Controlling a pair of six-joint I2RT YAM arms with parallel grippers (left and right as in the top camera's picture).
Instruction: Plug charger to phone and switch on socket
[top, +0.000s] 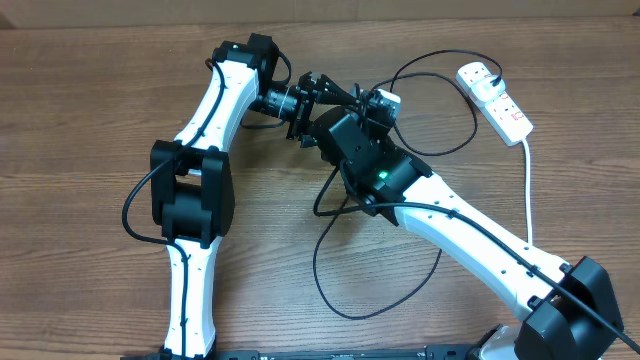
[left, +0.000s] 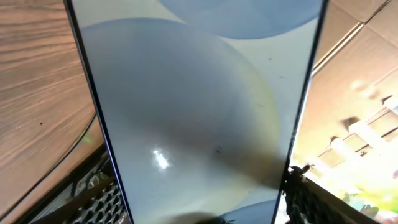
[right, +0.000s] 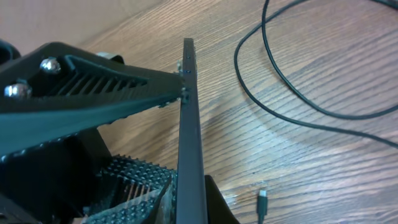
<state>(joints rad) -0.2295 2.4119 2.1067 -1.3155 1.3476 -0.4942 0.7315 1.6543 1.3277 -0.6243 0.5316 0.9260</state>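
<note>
Standing at the bench (top: 80, 120), noted left to right.

Left tool (left: 202, 186) was clamped across the phone (left: 199, 106), one pad on each long edge, with the screen facing its own wrist camera. The phone hung clear of the wood, tilted, mid-bench between the two arms. To my eye this hold was meant to leave one end free for the connector.

Right tool (right: 183, 194) sat around the same phone, seen edge-on. A ribbed pad was close on one face and a dark finger close on the other. I could not tell whether it pinched or merely bracketed. It looked like a steadying grip or a hand-over.

The charger (right: 237, 62) looped loose over the wood. Its connector tip (right: 262, 204) lay flat near the phone, not touching it and in neither tool.

Far right, the white plug (top: 478, 75) appeared seated in the socket (top: 505, 110), with the thick cord (top: 528, 190) trailing toward the arm bases. The switch was too small to read.

Judged that the tip wanted picking up first, with plugging and switching not yet done.
</note>
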